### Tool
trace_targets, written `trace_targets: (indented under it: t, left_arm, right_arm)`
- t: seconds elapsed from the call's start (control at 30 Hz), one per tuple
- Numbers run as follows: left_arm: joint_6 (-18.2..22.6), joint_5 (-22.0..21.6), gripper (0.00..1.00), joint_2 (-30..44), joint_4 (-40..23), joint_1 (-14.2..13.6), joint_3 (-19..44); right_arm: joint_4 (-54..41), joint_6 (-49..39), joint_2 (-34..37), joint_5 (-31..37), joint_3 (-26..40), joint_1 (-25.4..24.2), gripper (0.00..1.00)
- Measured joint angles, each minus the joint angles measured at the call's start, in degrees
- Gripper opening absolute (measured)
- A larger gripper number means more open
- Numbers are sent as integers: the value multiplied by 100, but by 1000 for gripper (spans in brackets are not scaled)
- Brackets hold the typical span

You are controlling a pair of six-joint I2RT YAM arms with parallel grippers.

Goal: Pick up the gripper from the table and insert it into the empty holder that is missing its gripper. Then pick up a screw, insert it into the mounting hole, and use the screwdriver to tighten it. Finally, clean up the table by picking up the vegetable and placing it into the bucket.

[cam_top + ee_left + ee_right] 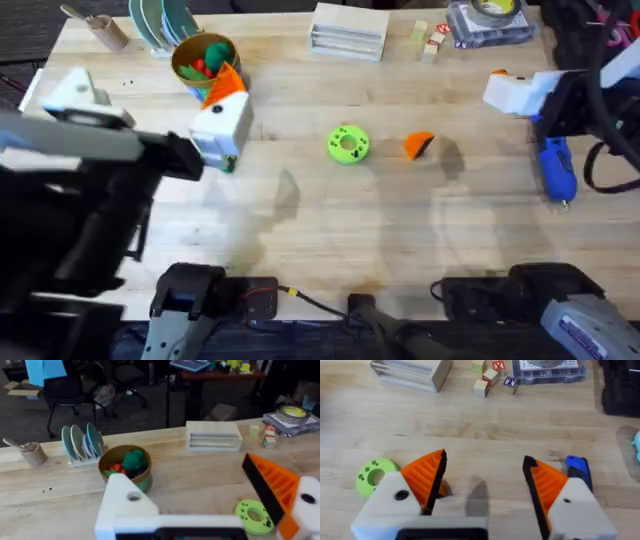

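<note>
The orange gripper (418, 145) lies on the table right of a green disc (348, 143). My left gripper (222, 105) hovers open beside the bucket (205, 60). One of its fingers carries an orange pad (272, 487), the other is the bare white holder (125, 505). A dark-green bit, perhaps the vegetable (229, 163), peeks from under that block. My right gripper (485, 460) is open at the far right, above the blue screwdriver (556, 170), with both orange pads on. The small black screws are on the table at the left.
The bucket (125, 467) holds green and red toys. A plate rack (160, 22) and paper cup (105, 30) stand at the back left. A wooden box (348, 30), small blocks (430, 40) and a clear case (487, 22) line the back edge.
</note>
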Motion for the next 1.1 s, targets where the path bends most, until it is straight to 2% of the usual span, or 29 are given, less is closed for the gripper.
trace_targets:
  t: [0.2, 0.47, 0.8, 1.0, 1.1]
  left_arm:
    - [-235, 0, 992, -776, 819, 0, -1071]
    - [-439, 19, 992, -1519, 1941, 0, -2114]
    - [-478, 65, 993, -1561, 3193, -26, -2916]
    - [-482, 315, 993, -1562, 3628, -26, -3323]
    - [-483, 462, 993, -1559, 3594, -26, -3420]
  right_arm:
    - [0, 0, 0, 0, 0, 0, 966]
    - [2, 0, 0, 0, 0, 0, 966]
    - [0, 0, 0, 0, 0, 0, 966]
    - [2, 0, 0, 0, 0, 0, 966]
    - [2, 0, 0, 0, 0, 0, 966]
